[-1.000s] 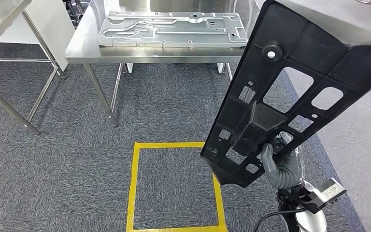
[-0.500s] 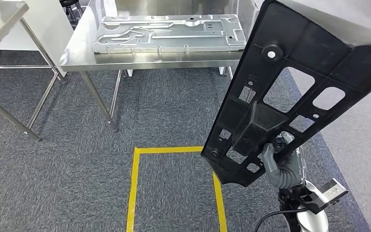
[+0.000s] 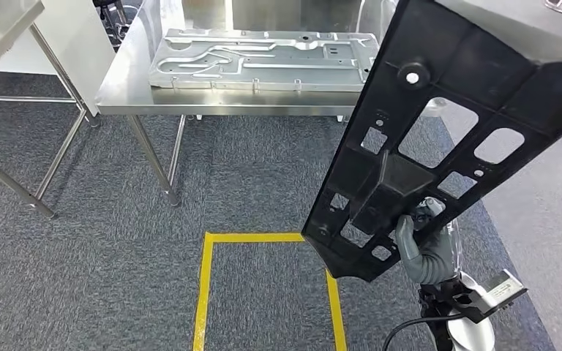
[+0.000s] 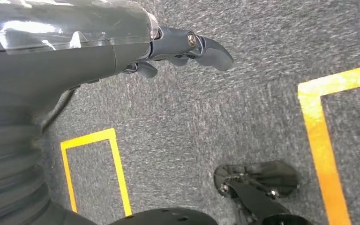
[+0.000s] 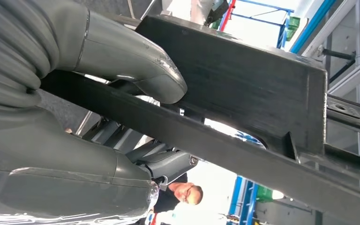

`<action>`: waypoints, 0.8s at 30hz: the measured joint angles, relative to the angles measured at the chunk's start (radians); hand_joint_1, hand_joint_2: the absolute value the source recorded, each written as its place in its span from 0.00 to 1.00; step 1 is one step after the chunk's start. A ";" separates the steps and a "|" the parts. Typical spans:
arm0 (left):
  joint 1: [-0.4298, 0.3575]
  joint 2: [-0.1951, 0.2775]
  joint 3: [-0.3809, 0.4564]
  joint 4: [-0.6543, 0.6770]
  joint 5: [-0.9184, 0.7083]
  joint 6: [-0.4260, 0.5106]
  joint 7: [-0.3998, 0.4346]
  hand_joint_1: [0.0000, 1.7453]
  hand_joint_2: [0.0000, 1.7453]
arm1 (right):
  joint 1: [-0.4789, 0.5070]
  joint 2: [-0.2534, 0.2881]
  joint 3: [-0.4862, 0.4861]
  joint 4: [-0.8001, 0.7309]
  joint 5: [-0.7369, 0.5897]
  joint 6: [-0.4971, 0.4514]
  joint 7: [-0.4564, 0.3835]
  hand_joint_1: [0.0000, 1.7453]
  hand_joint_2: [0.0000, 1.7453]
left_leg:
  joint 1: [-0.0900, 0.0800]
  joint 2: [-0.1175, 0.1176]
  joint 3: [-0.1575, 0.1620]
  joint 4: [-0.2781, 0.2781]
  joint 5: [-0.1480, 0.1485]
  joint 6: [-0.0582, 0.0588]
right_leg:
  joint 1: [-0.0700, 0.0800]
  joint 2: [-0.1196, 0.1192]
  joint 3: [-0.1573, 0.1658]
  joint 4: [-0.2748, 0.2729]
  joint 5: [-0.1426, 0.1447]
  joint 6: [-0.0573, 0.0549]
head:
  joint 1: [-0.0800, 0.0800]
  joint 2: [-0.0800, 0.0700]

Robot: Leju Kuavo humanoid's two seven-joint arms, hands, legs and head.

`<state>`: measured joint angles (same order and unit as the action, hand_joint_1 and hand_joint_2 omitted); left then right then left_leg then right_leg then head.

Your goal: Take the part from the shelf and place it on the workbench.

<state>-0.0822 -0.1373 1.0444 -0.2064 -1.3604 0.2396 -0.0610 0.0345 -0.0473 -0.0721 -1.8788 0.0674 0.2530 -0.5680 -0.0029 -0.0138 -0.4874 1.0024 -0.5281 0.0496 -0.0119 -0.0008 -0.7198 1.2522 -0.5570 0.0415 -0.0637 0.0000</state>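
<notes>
One stainless-steel workbench (image 3: 128, 91) on thin steel legs stands at the far side of the grey carpet floor (image 3: 80, 278), and a flat silver stamped-metal plate (image 3: 263, 60) lies on its top. The corner of a second steel table (image 3: 0, 29) shows further left. Yellow tape lines (image 3: 206, 285) mark a square on the carpet just in front of the workbench.

The task's thing, a large black plastic panel with many cut-out windows and a raised block near its lower end (image 3: 439, 131), is up in the air on the robot's right side, tilted so its long side runs from low near the tape square up toward the top right of the head view. It is clear of the workbench, hanging over the carpet beside it. The right hand (image 3: 423, 248) holds the panel at its lower end: in the right wrist view the thick grey thumb (image 5: 136, 70) presses on one face of a black rib while the darker fingers (image 5: 168, 164) curl against the other face, so the panel is pinched between them.

The left hand (image 4: 187, 47) hangs over the carpet with nothing in it, its dark fingers loosely bent and slightly apart.
</notes>
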 joint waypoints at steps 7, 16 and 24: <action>-0.002 -0.005 0.001 0.002 0.002 0.000 0.001 0.00 1.00 | 0.002 0.001 0.001 -0.003 0.001 0.001 0.000 1.00 1.00 | -0.005 -0.003 0.067 0.000 -0.043 -0.027 | 0.015 0.002 0.069 -0.230 0.151 -0.043 | 0.002 0.000; -0.014 -0.004 0.004 0.002 0.004 0.000 -0.001 0.00 1.00 | 0.003 0.004 0.001 -0.005 0.000 0.002 -0.001 1.00 1.00 | 0.013 0.009 -0.126 0.187 -0.091 -0.065 | 0.004 0.002 0.190 -0.251 0.072 -0.053 | 0.001 0.000; -0.007 -0.003 0.005 0.002 0.002 -0.002 0.004 0.00 1.00 | 0.012 0.003 0.000 0.000 -0.006 0.002 -0.013 1.00 1.00 | 0.011 0.012 -0.075 0.015 0.066 -0.018 | 0.001 0.005 0.220 -0.197 0.022 -0.005 | 0.002 0.000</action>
<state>-0.0888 -0.1399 1.0498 -0.2049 -1.3588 0.2379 -0.0574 0.0465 -0.0442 -0.0722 -1.8789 0.0609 0.2546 -0.5812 0.0078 -0.0019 -0.5622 1.0170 -0.4622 0.0318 -0.0107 0.0038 -0.5001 1.0551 -0.5352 0.0363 -0.0621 0.0000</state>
